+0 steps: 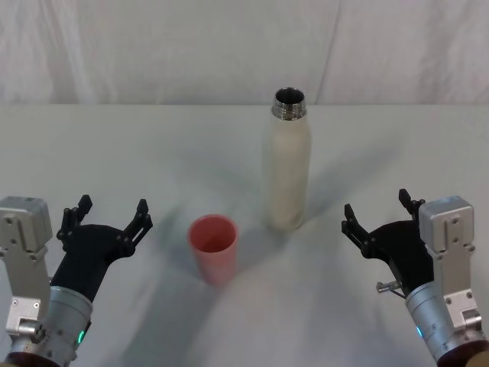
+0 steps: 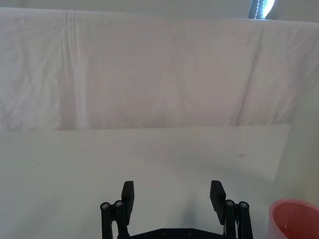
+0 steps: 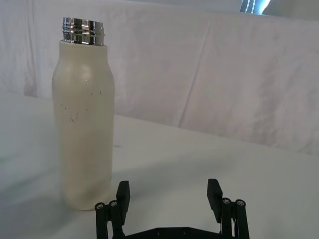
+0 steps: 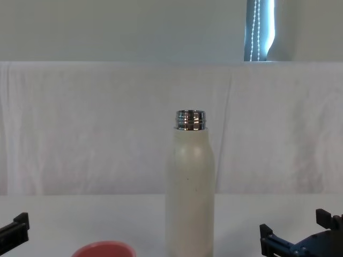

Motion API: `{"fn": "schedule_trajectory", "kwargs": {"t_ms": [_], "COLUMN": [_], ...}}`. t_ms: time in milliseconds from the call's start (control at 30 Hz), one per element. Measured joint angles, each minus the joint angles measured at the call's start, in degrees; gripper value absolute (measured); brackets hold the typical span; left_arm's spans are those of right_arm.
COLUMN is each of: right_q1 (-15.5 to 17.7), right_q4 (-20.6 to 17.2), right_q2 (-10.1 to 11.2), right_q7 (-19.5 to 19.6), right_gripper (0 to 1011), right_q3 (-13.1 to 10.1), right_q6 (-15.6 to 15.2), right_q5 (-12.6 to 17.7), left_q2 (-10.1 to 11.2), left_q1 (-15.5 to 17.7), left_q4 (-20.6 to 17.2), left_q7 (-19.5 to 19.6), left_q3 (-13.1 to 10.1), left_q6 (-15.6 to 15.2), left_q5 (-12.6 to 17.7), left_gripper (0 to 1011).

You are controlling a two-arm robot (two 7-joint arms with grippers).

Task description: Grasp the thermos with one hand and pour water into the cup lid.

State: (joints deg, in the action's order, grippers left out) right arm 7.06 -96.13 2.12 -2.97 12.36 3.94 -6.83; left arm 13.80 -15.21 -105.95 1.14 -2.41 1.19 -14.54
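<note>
The cream-white thermos [image 1: 287,167] stands upright at the table's middle with its chrome neck open; it also rises in the right wrist view [image 3: 83,119] and the chest view [image 4: 189,187]. The pink cup lid [image 1: 213,248] stands mouth up in front of it and to its left, its rim showing in the left wrist view [image 2: 296,224] and the chest view [image 4: 103,250]. My left gripper [image 1: 108,215] hovers open to the left of the cup lid, holding nothing [image 2: 172,195]. My right gripper [image 1: 380,212] hovers open to the right of the thermos, also holding nothing [image 3: 168,194].
The table top is bare and white, and a white cloth hangs as a backdrop [image 1: 229,46] behind it. A bright window strip [image 4: 259,29] shows above the backdrop.
</note>
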Motion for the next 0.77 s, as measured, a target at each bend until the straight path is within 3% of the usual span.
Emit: {"fn": "schedule_trajectory", "kwargs": {"t_ms": [767], "right_q1": [-0.01], "right_q4": [0.01], "right_q2": [0.0], "right_q7": [0.0], "right_gripper": [1000], "right_q3": [0.05], "right_q6": [-0.07], "right_q5": [0.01], "left_q2": [0.0], "left_q1": [0.0], "left_q4": [0.0], "left_q7": [0.0], "left_q3": [0.0], "left_q6": [0.0], "left_q5": [0.0], "left_gripper": [1001]}}
